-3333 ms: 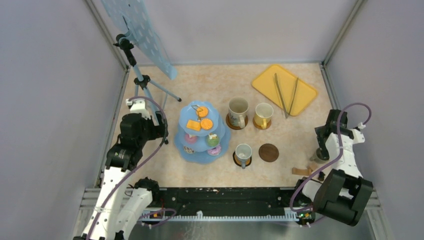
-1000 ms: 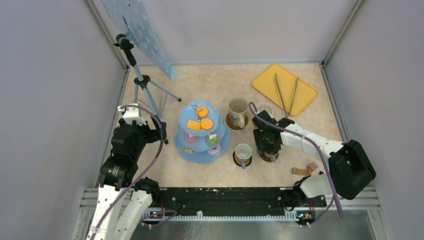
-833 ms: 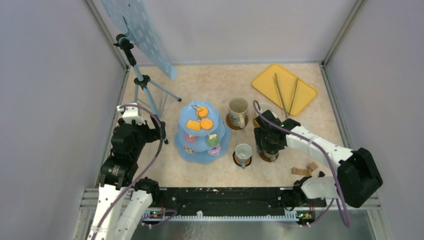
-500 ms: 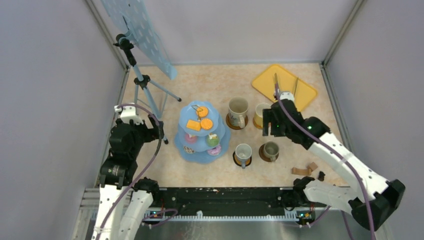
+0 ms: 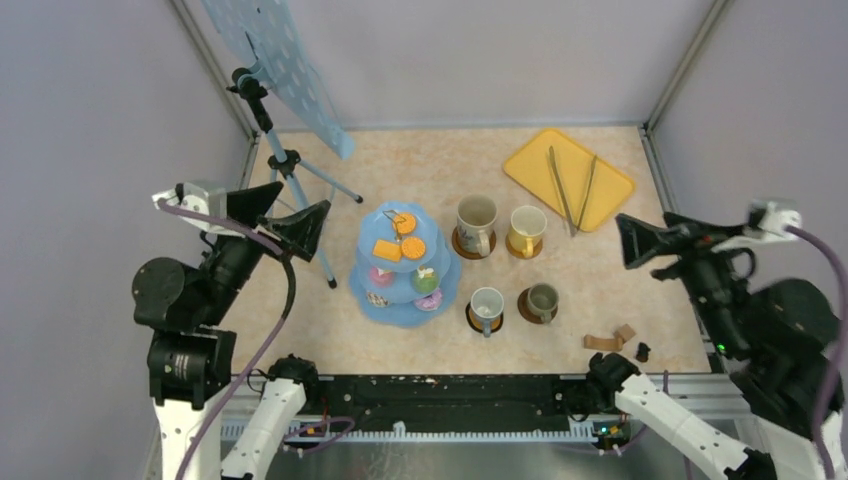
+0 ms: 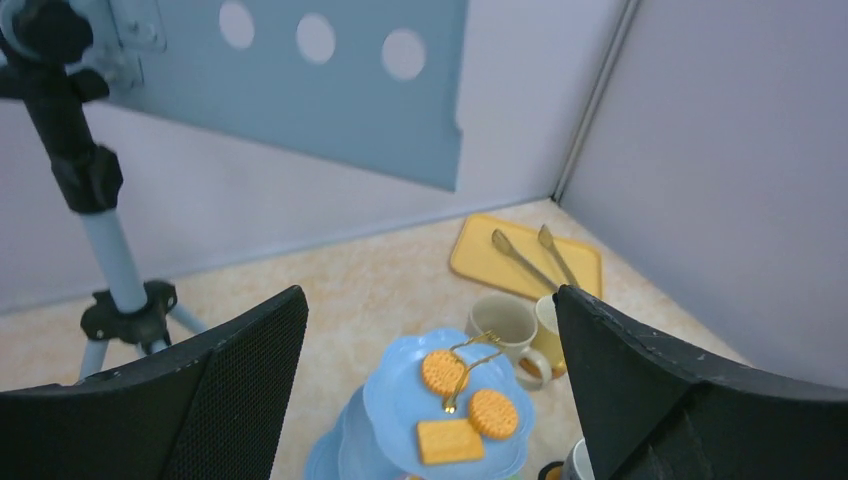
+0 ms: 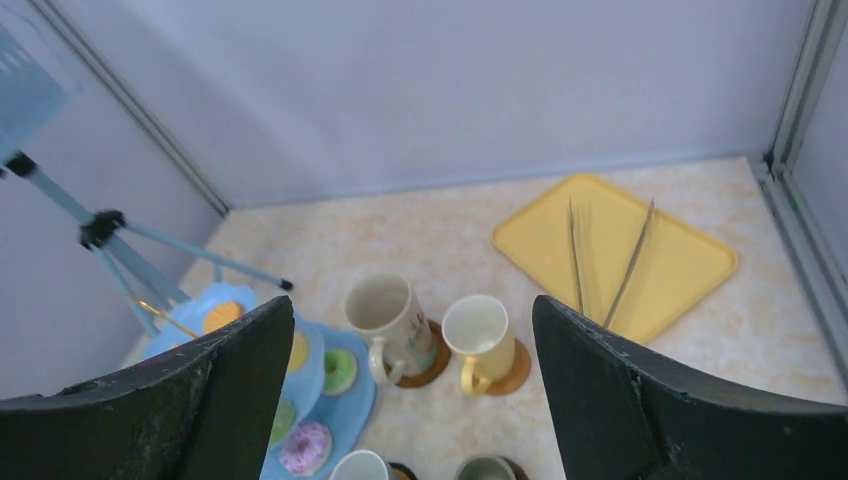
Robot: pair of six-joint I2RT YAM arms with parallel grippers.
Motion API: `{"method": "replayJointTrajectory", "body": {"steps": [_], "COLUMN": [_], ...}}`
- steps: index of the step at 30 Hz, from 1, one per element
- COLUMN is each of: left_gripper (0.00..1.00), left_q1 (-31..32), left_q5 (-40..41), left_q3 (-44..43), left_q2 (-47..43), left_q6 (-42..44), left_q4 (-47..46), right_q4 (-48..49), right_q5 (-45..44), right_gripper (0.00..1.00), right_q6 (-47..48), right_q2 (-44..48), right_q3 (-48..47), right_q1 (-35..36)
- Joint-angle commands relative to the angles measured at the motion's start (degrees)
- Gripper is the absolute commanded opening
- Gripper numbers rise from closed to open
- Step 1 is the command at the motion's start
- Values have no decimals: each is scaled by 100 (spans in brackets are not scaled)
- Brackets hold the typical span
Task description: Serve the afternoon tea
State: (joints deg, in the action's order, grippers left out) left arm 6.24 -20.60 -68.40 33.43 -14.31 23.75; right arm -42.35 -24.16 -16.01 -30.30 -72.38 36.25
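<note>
Presently, the left pincer [image 6: 430,300] and the right pincer [image 7: 415,305] are held spread apart above the worktop [image 5: 430,170], and below and between them the beige mug [image 5: 476,222], yellow mug [image 5: 527,228], white mug [image 5: 487,305] and grey mug [image 5: 542,299] are seated on brown coasters [image 5: 523,304] beside the blue stand [image 5: 395,316] of biscuits [image 5: 412,247].

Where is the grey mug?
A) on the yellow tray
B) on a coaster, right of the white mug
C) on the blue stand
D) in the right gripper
B: the top view shows the grey mug standing on a coaster, just right of the white mug.
</note>
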Motion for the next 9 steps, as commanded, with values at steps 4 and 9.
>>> {"method": "replayJointTrajectory", "body": {"steps": [4,9], "left_gripper": [99,99], "left_q1": [177,353], "left_q5": [-524,-326], "left_q3": [-573,-776], "left_q2": [241,275], "left_q6": [-130,169], "left_q4": [-307,-183], "right_q4": [663,1090], "right_q5": [286,444], "right_gripper": [88,88], "right_q6": [423,712], "right_q2": [1146,1706], "right_q3": [259,687], "right_q1": [49,49]}}
